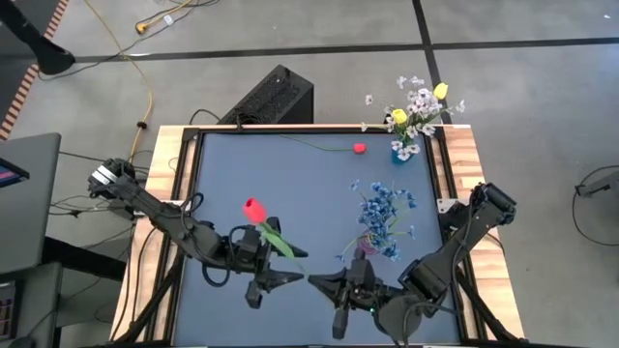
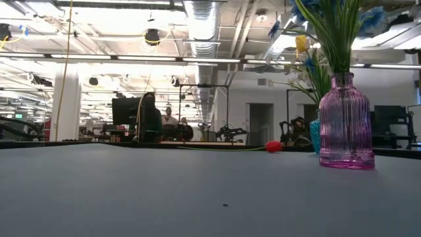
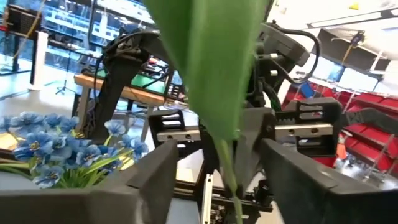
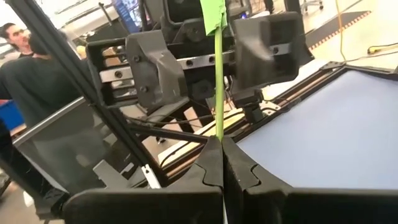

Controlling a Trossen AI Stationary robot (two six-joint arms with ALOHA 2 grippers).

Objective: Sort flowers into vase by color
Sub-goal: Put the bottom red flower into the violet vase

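A red flower [image 1: 254, 208] on a green leafy stem is held up near the table's front edge, its bud tilted toward the far left. My right gripper [image 4: 222, 146] is shut on its stem. My left gripper [image 3: 217, 168] faces it from the left, open, one finger on each side of the stem [image 3: 227, 163] and clear of it. A second red flower [image 1: 360, 149] lies on the table at the back. Blue flowers stand in a pink vase [image 1: 372, 242]. White and yellow flowers stand in a blue vase [image 1: 406, 150]. My right gripper pinches the red flower's thin stem [image 4: 219, 127] between its two fingertips, low on the stem. The fingers come level from the table's right and lie across the stem. The flower rises above the fingers, tilted, clear of the table.
The pink vase [image 2: 345, 125] stands just behind my right gripper [image 1: 317, 282]. The blue vase sits at the far right corner. A black box [image 1: 276, 97] lies beyond the far edge. Black rails [image 1: 160, 193] frame the blue-grey mat. People stand in the room behind.
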